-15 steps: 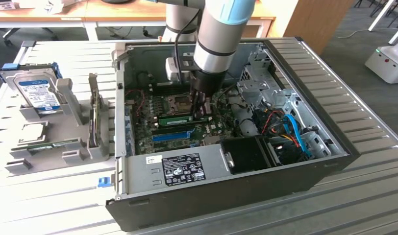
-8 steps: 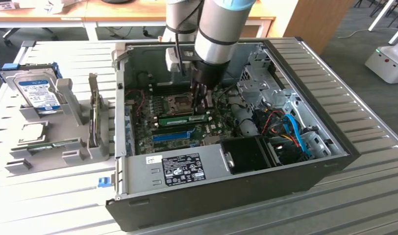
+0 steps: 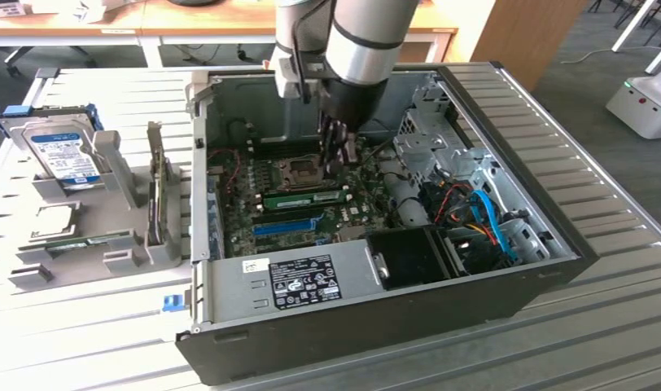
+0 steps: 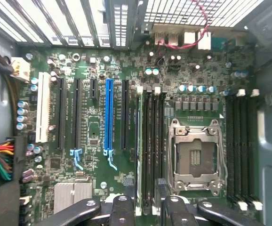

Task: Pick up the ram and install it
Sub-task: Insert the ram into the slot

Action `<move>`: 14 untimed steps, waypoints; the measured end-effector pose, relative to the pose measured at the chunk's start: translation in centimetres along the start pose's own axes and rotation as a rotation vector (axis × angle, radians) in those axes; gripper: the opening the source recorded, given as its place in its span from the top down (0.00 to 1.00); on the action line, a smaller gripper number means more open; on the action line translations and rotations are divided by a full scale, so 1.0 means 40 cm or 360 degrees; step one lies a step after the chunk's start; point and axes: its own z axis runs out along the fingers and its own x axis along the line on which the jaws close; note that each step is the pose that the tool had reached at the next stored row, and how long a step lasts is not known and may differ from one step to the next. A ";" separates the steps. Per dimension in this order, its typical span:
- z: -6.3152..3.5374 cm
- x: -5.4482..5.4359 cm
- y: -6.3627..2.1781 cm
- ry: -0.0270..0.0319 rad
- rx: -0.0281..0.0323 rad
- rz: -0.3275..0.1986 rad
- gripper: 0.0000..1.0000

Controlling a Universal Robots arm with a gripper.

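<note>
So, quick count of what's on the bench: one arm [image 3: 363, 41], one open PC case [image 3: 396, 322] lying on the slatted table [image 3: 613, 326], and one blue-labelled hard drive [image 3: 64, 155] parked in a grey holder off on the exterior view's left, right beside the case. The arm reaches straight down into the case, and the gripper [image 3: 339, 159] hangs low over the motherboard [image 4: 98, 179] right by the single CPU socket [image 4: 195, 157]. The ram [image 4: 138, 141] is one green stick standing edge-up in a memory slot. It sits in the bank on the side of the socket that faces the blue slot [image 4: 108, 115], in the slot farthest from the socket. That bank looks like four slots with one filled, and there's another bank of four on the socket's other side. From the exterior view the same stick shows as a green strip [image 3: 304, 198] next to the socket. Both fingers [image 4: 130, 190] are only a little way apart, one on either side of that first bank's end, and they aren't clamping anything. The stick's end passes just beside one finger, though I can't tell if they touch. Expansion slots: one blue, one white [image 4: 43, 108], and about four black ones.
</note>
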 end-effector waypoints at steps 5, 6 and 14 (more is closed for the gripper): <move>-0.028 -0.002 0.002 0.00001 0.00000 0.0000 0.69; -0.032 -0.002 0.003 0.00001 -0.00001 0.0000 0.69; -0.054 -0.004 0.004 0.00003 0.00000 0.0000 0.69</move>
